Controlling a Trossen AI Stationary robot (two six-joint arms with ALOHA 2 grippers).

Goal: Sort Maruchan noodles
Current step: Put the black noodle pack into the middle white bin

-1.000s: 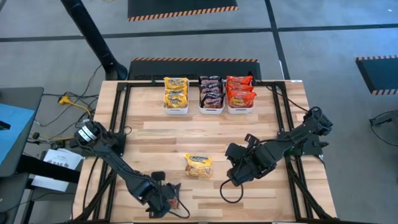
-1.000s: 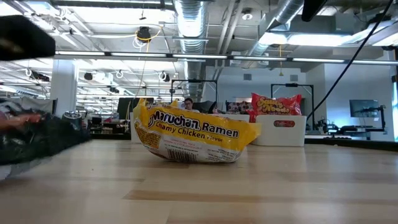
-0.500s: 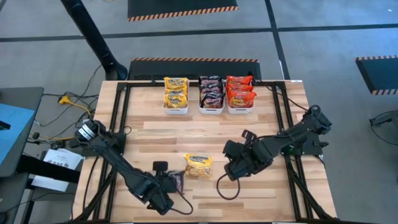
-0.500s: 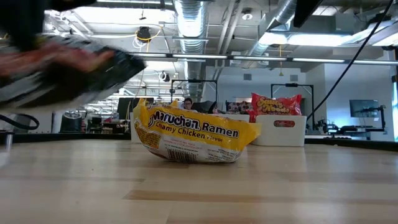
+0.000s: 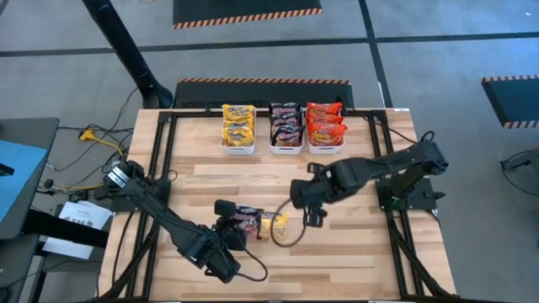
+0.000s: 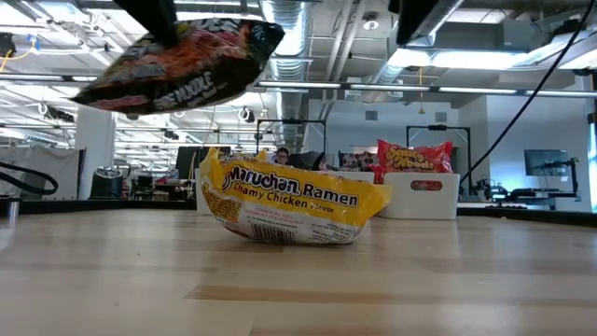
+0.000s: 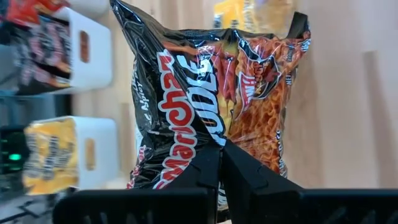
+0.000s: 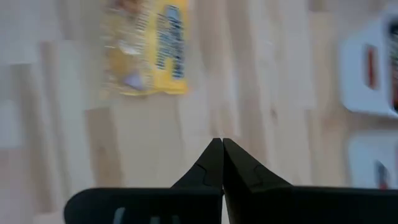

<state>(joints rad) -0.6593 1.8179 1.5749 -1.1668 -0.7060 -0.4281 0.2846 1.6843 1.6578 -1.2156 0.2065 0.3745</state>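
A dark brown-black Maruchan noodle packet [image 7: 205,87] is up in the air, with my left gripper [image 5: 231,227] shut on it. The low view shows this packet [image 6: 177,61] well above the wood. Just to its right a yellow noodle packet [image 5: 272,225] lies flat on the table. My right gripper [image 8: 222,148] is shut and holds nothing; it hovers right of the yellow packet [image 8: 147,53]. Three white bins stand at the far edge: yellow packets [image 5: 238,126], dark packets [image 5: 286,126] and red packets [image 5: 325,124]. My left gripper pinches the dark packet at its near end [image 7: 214,134] between its two fingers. The fingers come slanting down from the table's near left. The packet reaches forward past the fingertips, roughly level and a little tilted, lifted clear of the table.
Black frame rails [image 5: 160,168] run along the table's left and right sides. A black cable loop [image 5: 285,238] hangs beside the yellow packet. Bare wood lies between the packets and the bins [image 6: 424,194].
My left gripper has risen and gone from the near edge toward the far edge, turning as it went. The dark packet has come up clear of the table, beside the yellow packet. My right gripper has gone toward the far edge and a little left.
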